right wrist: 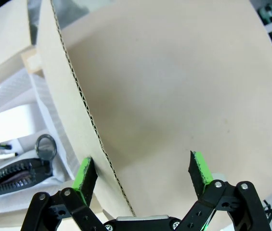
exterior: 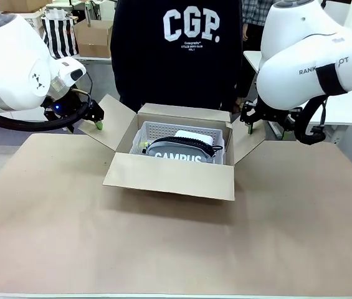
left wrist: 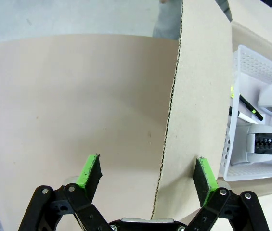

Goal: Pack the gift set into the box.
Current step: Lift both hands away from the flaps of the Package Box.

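The front view takes in the whole box (exterior: 169, 177), open in the middle of the paper-covered table (exterior: 163, 249), with a person in a dark sweatshirt (exterior: 176, 50) standing just behind it. Inside lies a white perforated basket (exterior: 163, 129), and in that the gift set (exterior: 179, 151), its grey pouch showing white capital letters.

The left gripper (exterior: 96, 118) is at the left flap (exterior: 110, 121), and the right gripper (exterior: 248, 121) is at the right flap (exterior: 247, 143). From there neither gripper's opening can be read.

The wrist views show it. In the left wrist view the left gripper (left wrist: 148, 172) has its green pads (left wrist: 91, 172) spread wide, with the corrugated edge of the left flap (left wrist: 198, 96) running up between them. Whether a pad touches the cardboard cannot be told. Beyond the flap are the basket (left wrist: 256, 72) and a black zipper (left wrist: 270, 143).

The right wrist view mirrors this. The right gripper (right wrist: 142, 172) is equally wide, and the right flap (right wrist: 63, 91) passes between its fingers, nearer one pad (right wrist: 85, 175). The zipped grey pouch (right wrist: 10, 175) lies beyond.
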`<act>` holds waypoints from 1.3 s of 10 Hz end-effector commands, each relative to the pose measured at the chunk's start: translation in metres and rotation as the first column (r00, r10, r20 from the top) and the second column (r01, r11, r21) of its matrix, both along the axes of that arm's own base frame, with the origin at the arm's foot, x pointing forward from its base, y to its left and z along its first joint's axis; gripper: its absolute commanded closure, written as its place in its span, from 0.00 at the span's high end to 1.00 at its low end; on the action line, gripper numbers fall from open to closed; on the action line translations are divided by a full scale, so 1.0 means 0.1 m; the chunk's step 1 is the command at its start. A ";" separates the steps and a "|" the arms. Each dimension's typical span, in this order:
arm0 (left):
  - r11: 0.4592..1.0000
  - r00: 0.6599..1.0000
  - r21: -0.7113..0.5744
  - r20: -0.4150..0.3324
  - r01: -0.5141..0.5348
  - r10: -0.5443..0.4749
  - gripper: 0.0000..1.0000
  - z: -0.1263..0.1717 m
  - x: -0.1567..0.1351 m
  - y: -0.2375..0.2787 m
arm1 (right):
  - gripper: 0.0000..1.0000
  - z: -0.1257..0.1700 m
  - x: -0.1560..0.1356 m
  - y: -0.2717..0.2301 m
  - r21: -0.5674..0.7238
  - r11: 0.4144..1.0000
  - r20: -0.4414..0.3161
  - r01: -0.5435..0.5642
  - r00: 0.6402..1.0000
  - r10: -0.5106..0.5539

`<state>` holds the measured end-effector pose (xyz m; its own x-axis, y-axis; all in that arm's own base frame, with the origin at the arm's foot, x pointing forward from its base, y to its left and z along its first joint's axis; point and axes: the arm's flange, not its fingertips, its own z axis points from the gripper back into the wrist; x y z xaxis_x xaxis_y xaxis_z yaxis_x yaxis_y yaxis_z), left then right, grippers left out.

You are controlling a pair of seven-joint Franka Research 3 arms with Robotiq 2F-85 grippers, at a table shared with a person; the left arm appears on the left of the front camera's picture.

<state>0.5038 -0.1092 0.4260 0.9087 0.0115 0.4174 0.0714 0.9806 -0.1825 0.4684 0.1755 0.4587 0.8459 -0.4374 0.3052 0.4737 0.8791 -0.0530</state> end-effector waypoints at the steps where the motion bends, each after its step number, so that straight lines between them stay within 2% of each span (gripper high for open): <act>1: 1.000 1.000 0.010 0.008 -0.010 0.010 1.00 0.01 -0.02 0.01 | 1.00 0.03 0.03 0.01 -0.008 1.000 0.004 0.009 1.000 -0.009; 10: 1.000 1.000 0.000 0.000 0.000 0.000 1.00 0.00 0.00 0.00 | 1.00 0.00 0.00 0.00 0.000 1.000 0.000 0.000 1.000 0.000; 11: 0.992 0.995 -0.089 0.065 0.085 -0.079 1.00 0.44 -0.25 -0.12 | 1.00 0.37 -0.26 0.07 -0.001 0.998 0.075 -0.059 0.995 0.059; 12: 0.974 0.982 -0.151 0.102 0.171 -0.157 1.00 0.88 -0.68 -0.15 | 1.00 0.78 -0.69 -0.02 0.033 0.997 0.107 -0.071 0.992 0.068; 13: 0.916 0.947 -0.239 0.098 0.321 -0.307 1.00 1.16 -1.17 -0.08 | 1.00 1.10 -1.22 -0.14 0.130 0.990 0.048 -0.056 0.998 0.050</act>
<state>0.4421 -0.1464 0.5159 0.8611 -0.0700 0.5036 0.2597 0.9121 -0.3173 0.4075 0.1826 0.5349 0.8386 -0.4181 0.3491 0.4355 0.8996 0.0313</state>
